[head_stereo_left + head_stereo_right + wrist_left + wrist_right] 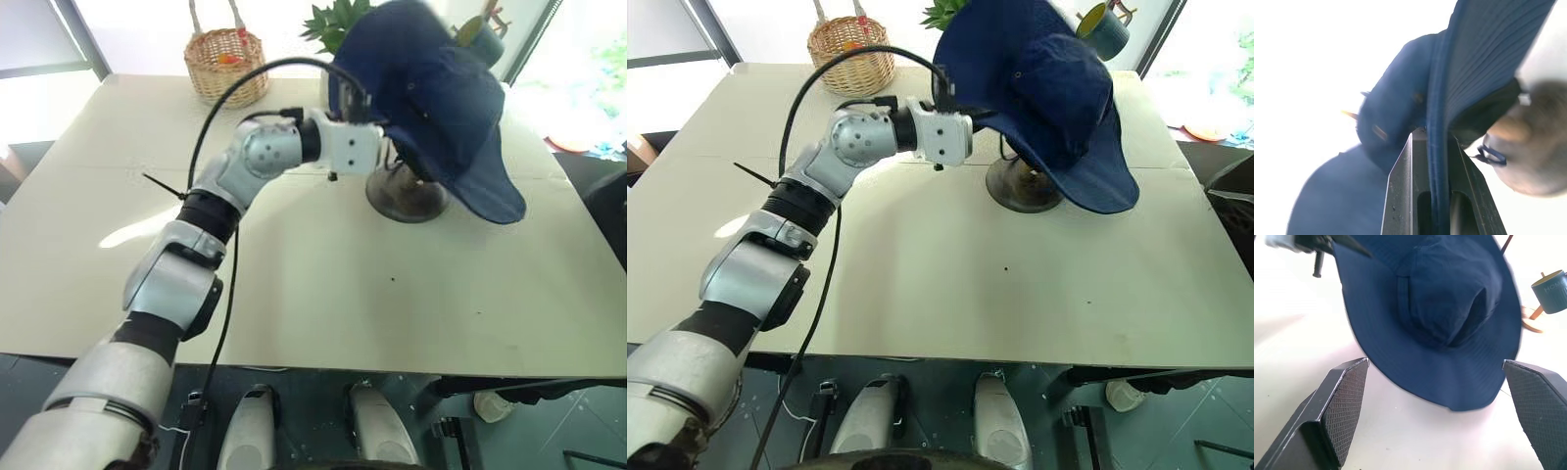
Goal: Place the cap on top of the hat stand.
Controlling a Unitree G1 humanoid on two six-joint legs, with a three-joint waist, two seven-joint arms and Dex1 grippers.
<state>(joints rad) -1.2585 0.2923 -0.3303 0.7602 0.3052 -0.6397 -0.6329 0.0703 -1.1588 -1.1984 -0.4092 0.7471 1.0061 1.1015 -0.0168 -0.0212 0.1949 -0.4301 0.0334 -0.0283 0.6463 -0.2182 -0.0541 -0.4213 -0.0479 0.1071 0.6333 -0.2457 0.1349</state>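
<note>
Left eye view: left gripper [345,98] pinches the cap [441,108] brim, draped over the hat stand [407,196]; right gripper [1435,416] wide; next, release.

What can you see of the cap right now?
The cap is a navy, floppy fabric sun hat with a wide stitched brim and rounded crown. It hangs tilted over the hat stand, brim drooping past the base on the robot's right. The left pincer is shut on the brim edge.
</note>
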